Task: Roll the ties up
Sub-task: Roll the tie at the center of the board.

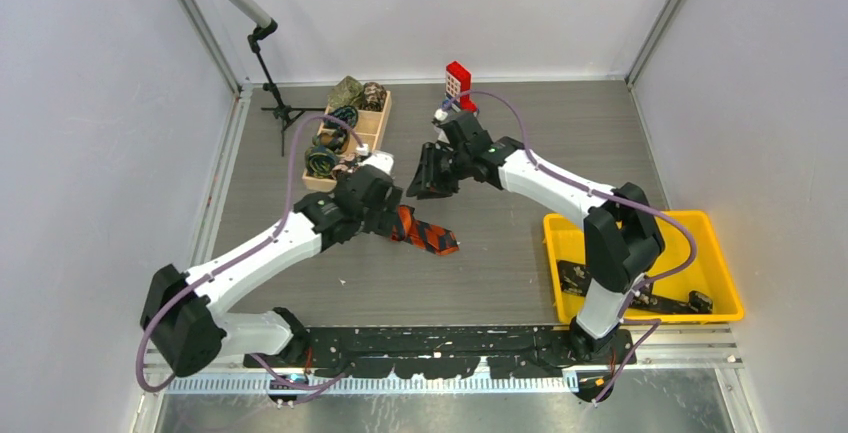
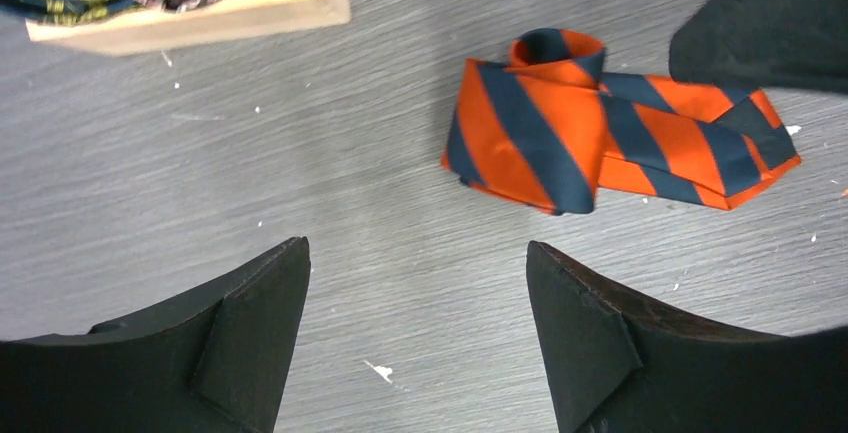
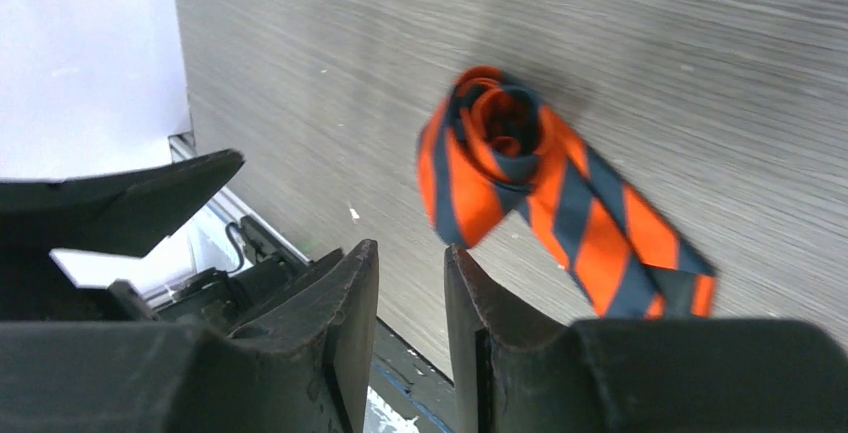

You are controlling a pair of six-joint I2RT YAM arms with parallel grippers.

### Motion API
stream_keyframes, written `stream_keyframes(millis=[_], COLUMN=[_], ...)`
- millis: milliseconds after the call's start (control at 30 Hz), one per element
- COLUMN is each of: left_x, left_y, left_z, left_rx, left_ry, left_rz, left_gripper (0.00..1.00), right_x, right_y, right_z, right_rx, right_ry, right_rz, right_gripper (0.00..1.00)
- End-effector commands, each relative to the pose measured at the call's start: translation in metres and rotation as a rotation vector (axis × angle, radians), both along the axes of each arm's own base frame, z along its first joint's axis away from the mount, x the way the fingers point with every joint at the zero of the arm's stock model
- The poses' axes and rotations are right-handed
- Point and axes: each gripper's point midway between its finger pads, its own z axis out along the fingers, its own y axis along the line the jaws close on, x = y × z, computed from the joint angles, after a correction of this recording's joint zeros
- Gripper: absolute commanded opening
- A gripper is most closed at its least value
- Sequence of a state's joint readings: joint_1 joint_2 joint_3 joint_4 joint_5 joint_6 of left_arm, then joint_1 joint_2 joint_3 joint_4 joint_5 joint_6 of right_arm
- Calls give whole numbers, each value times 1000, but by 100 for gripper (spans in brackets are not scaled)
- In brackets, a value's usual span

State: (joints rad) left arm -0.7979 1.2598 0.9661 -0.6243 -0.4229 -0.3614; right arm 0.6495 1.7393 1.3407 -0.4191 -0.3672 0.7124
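Loosely coiled orange-navy striped tie [image 2: 560,138]: soft, light, probably slippery; pinch across coil. Left fingers [image 2: 260,323] spread, right fingers [image 3: 340,313] barely parted, both empty.

Robot lab cell: white panel walls [image 1: 100,103], aluminium frame posts [image 1: 660,15], tripod stand [image 1: 270,78], grey table [image 1: 520,253].
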Motion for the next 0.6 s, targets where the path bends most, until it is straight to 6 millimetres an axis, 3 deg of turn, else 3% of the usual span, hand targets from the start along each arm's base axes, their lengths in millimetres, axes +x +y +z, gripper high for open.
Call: stream_keyframes(millis=[0, 133, 233, 400, 567], left_x=[2, 7, 10, 15, 18], left_y=[9, 23, 26, 29, 25], left_z=[3, -3, -5, -16, -20], left_rx=[-116, -164, -203, -265, -348], left_ry=[19, 44, 59, 79, 92], left_rz=[-3, 61, 94, 121, 113], left_gripper=[80, 80, 80, 79, 79], right_x=[-1, -9, -13, -16, -18], right_y=[36, 58, 64, 59, 50], right_z=[15, 8, -5, -34, -51], right_rx=[37, 31, 18, -29, -68], right_ry=[-33, -24, -3, 32, 44], right_rz=[39, 80, 89, 92, 89], right_gripper=[34, 31, 28, 24, 22])
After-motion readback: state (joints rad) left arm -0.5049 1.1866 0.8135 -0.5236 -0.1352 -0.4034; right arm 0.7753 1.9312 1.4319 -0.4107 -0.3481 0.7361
